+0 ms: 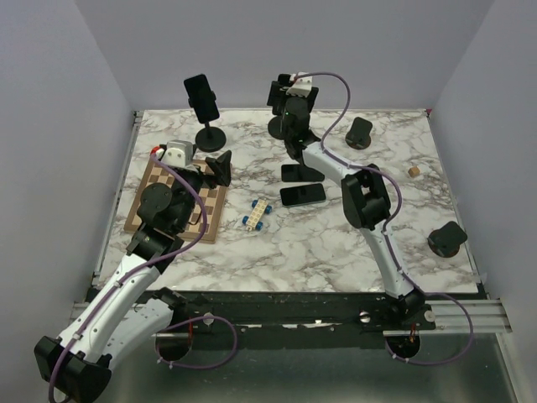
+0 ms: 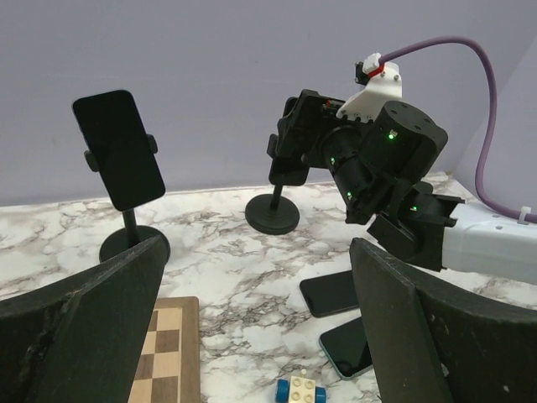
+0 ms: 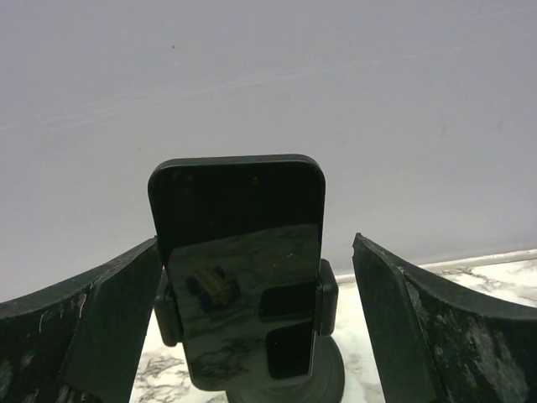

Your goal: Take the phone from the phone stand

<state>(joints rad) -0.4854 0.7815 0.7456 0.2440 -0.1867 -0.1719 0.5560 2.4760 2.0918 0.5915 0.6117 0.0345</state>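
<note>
While the right pincer gapes | phone centred ahead | in stand

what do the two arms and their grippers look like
The left arm and right arm have white links between bulky black joints, each trailed by a purple cable red-tied at a white wrist cap. Green lights dot the right wrist. Fingers are broad, black, scuffed.

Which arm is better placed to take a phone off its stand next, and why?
Right. The right hand, open, faces the phone clamped in a stand, between its fingers. The left hand, also open, hovers by the chessboard, well short of both stands.
</note>
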